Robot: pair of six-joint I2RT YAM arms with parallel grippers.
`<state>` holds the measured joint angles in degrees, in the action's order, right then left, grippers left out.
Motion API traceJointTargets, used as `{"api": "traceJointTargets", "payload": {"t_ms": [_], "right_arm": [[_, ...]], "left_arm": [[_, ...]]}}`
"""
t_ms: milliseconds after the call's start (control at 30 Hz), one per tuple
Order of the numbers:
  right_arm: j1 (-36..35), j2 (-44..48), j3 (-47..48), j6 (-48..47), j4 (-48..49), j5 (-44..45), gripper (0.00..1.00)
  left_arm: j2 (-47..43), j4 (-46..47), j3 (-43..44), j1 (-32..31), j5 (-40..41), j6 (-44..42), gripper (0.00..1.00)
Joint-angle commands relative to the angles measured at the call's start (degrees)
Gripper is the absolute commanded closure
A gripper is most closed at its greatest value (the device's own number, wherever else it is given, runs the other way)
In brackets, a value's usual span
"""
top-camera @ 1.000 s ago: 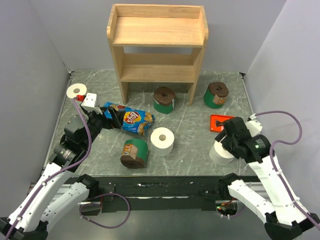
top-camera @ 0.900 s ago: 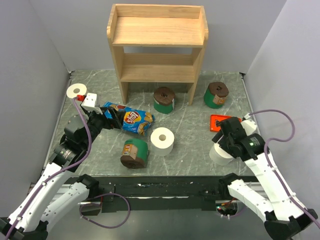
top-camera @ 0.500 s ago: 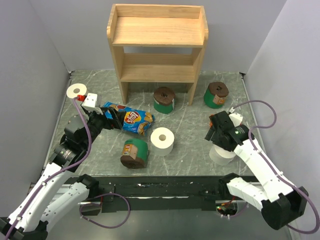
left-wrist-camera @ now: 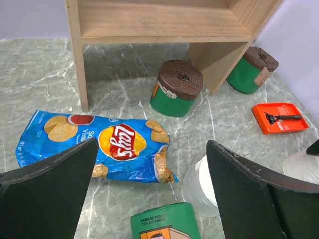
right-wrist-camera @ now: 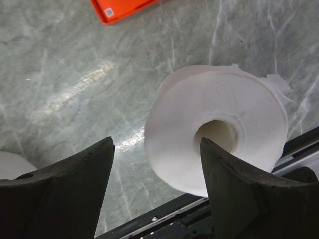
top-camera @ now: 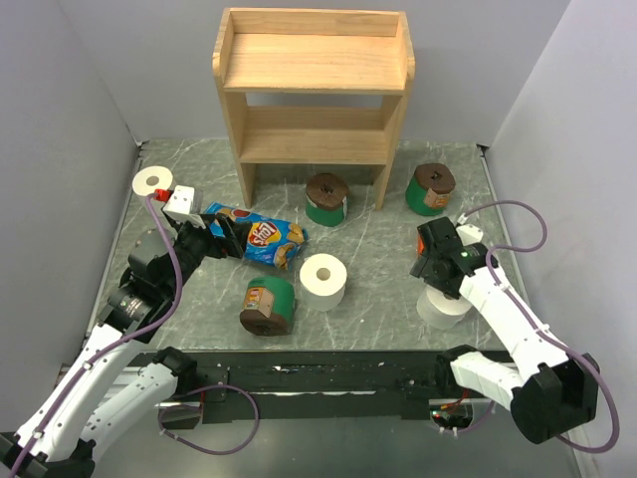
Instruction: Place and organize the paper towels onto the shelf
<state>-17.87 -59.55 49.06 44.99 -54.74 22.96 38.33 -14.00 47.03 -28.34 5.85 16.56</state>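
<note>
I hold right gripper (right-wrist-camera: 155,149) spread, empty, above white roll (right-wrist-camera: 234,114) at table (top-camera: 373,244) near-right corner, ready for grasp; left gripper (left-wrist-camera: 152,149) spread too.

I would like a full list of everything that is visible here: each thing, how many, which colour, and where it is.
shelf: one, light wood, back middle of the table.
white paper towels: three, white; far left, centre, near right.
green paper towels: three, green with brown ends; by the shelf's right leg, back right, near centre-left.
chip bag: one, blue, left of centre.
razor package: one, orange, right side.
table: one, grey marble.
left gripper: open, above the chip bag.
right gripper: open, above the near-right white roll.
</note>
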Motion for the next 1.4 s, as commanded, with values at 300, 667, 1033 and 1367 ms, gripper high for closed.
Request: {"api": "traceJointTargets", "payload": {"t_ms": [300,667,1033,1367], "right_arm": [[1.08,-1.10,-3.71,-3.15,6.39,-1.25,0.48],[-3.30,6.99,-2.74,-22.05,16.06,-15.92,0.69],[-13.33,-10.12,7.80,-27.15,22.40,-14.79,0.68],[-13.78,-7.78,13.09,-22.06,14.58,-8.55,0.29]], "left_arm": [[-0.71,2.57,1.49,-0.23,-0.92,-0.56,0.04],[-0.62,2.66,1.49,-0.40,-1.28,-0.47,0.04],[-0.36,2.49,1.23,-0.58,0.74,-0.30,0.04],[0.17,2.22,1.32,-1.28,1.01,-0.56,0.04]]}}
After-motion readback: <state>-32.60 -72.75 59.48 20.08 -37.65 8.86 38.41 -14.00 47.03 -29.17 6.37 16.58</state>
